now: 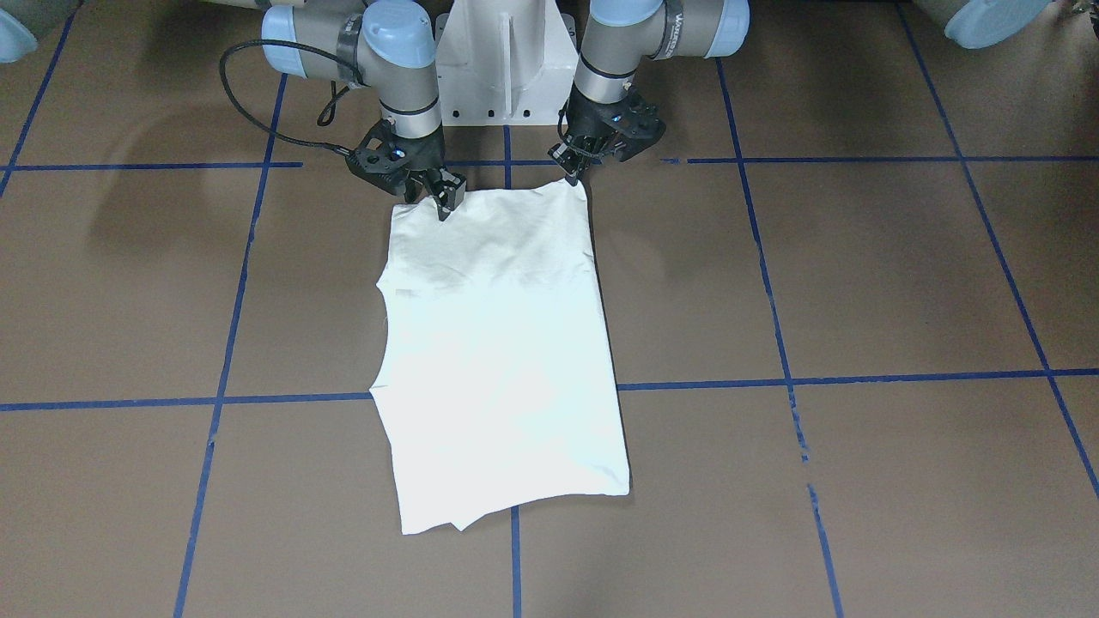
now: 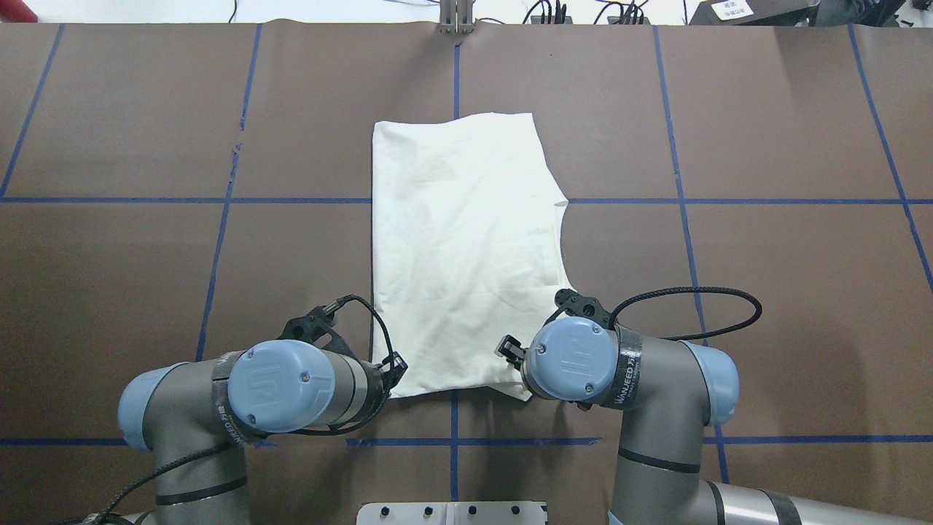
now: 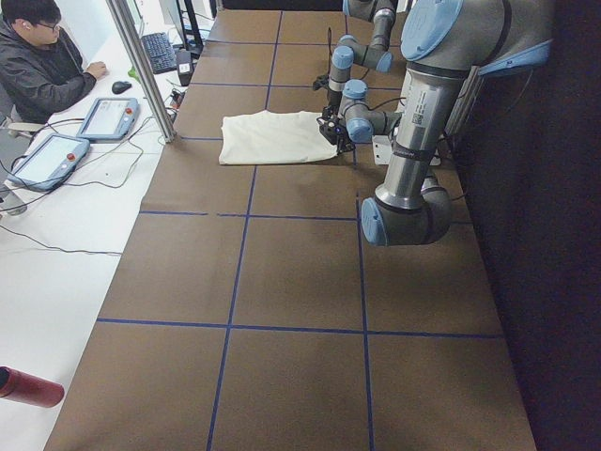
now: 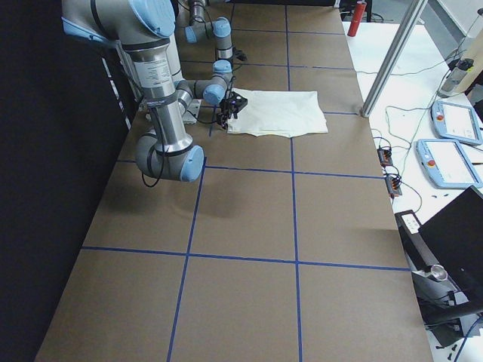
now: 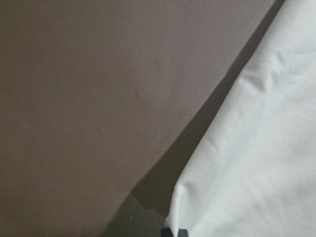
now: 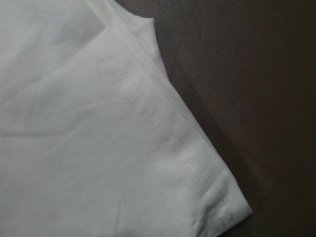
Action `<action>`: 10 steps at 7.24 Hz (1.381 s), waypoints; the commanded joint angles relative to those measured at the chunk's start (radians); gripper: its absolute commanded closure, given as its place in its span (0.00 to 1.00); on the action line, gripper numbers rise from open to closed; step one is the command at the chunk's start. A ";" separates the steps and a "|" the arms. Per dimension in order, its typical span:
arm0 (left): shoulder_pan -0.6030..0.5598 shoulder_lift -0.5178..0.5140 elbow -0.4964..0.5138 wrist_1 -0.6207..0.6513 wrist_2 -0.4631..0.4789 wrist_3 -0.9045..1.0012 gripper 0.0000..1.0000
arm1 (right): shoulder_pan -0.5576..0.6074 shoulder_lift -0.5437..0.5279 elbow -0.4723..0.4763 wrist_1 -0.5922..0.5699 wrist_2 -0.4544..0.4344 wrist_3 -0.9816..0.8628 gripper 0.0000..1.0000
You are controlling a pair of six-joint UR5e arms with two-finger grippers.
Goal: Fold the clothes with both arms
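The table [image 1: 859, 283], brown with blue tape lines, carries the white base [image 1: 506, 69] at its robot-side edge. Both arms reach down just in front of that base, the right arm [image 1: 403, 77] to one side of it and the left arm [image 1: 618, 60] to the other.

The shirt [image 1: 498, 343] lies straight out from the base, plain side up. It is folded into a long, narrow stack, with its short end nearest the base.

The right gripper [image 1: 436, 196] sits on the corner of that near end on the base's right-arm side, and the left gripper [image 1: 573, 167] sits at the other near corner. The fingers meet the cloth, the left pair pinching it and the right pair still spread.

The shirt looks light, soft and limp, in several loose layers. It is not fragile, but it will probably sag and slide apart. I judge the best hold to be the two corners nearest the base, taken low enough to catch every layer along the stitched hem [image 6: 163, 133]. Both corners should rise together, because taking only the top layer could pull the fold open.
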 commanded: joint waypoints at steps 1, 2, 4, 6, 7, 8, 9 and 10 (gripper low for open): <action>0.000 0.000 0.000 0.000 0.000 0.000 1.00 | -0.003 -0.005 -0.002 -0.006 0.000 -0.001 0.00; 0.000 0.000 0.000 0.000 0.000 0.000 1.00 | -0.003 -0.003 -0.002 -0.006 0.000 -0.001 0.00; 0.000 0.000 0.000 0.000 0.000 0.000 1.00 | -0.003 -0.002 -0.002 -0.006 0.000 -0.001 0.46; -0.001 0.000 0.000 0.000 0.000 0.000 1.00 | -0.001 0.000 0.001 -0.006 0.008 -0.001 0.95; 0.000 0.000 0.000 0.000 0.000 0.000 1.00 | 0.005 0.000 0.001 -0.004 0.029 -0.001 1.00; 0.000 0.002 0.000 0.000 0.000 0.000 1.00 | 0.006 0.000 0.001 -0.004 0.031 -0.001 1.00; 0.000 0.000 0.002 0.000 0.000 0.000 1.00 | 0.009 0.003 0.002 -0.003 0.034 -0.001 1.00; 0.000 0.000 0.000 0.000 0.000 0.000 1.00 | 0.020 0.020 0.002 -0.004 0.037 -0.001 1.00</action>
